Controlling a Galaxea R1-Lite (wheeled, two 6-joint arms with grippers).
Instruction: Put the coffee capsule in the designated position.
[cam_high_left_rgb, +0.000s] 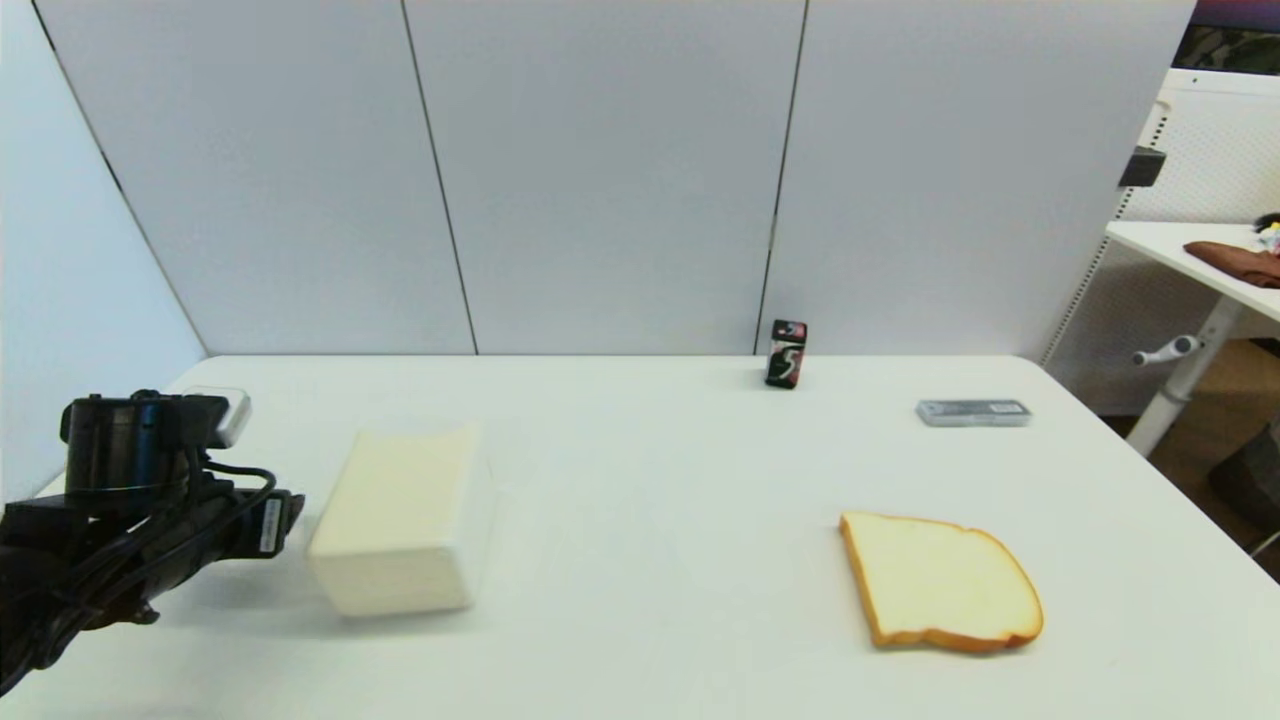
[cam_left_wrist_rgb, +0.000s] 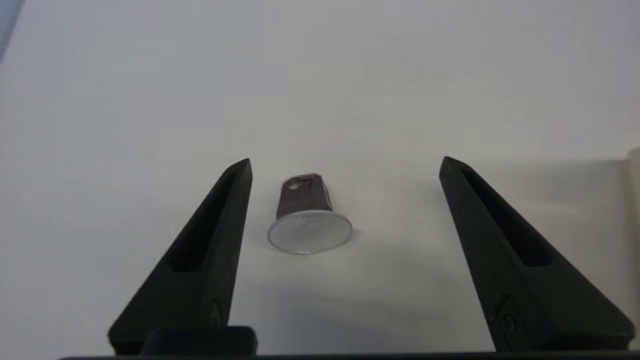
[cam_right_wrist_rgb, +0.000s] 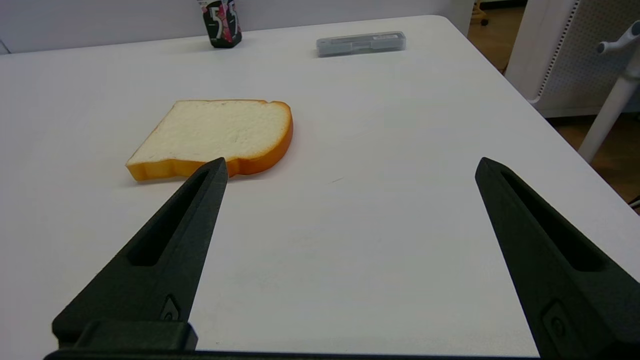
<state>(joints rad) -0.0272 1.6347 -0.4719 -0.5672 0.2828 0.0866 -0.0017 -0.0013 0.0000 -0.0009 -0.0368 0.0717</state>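
Currently, the left gripper sits low over the white table at about 9 o'clock in the head view, where only the arm's black wrist housing shows. Its wrist camera shows the two black fingers spread wide, nothing between them gripped. The coffee capsule lies on its side on the table in the gap between those fingers, closer to one of them and touching neither. Its round silver foil face is turned toward the camera and its dark brown body points away.

Just beside the left arm, toward 3 o'clock from it, rests a pale cream rectangular block. A slice of bread with an orange-brown crust lies flat at about 4 o'clock on the table. A black gum pack stands upright at about 1 o'clock by the back wall, and a flat grey case lies at about 2 o'clock.

The right gripper hovers near the bread, fingers spread wide and empty.
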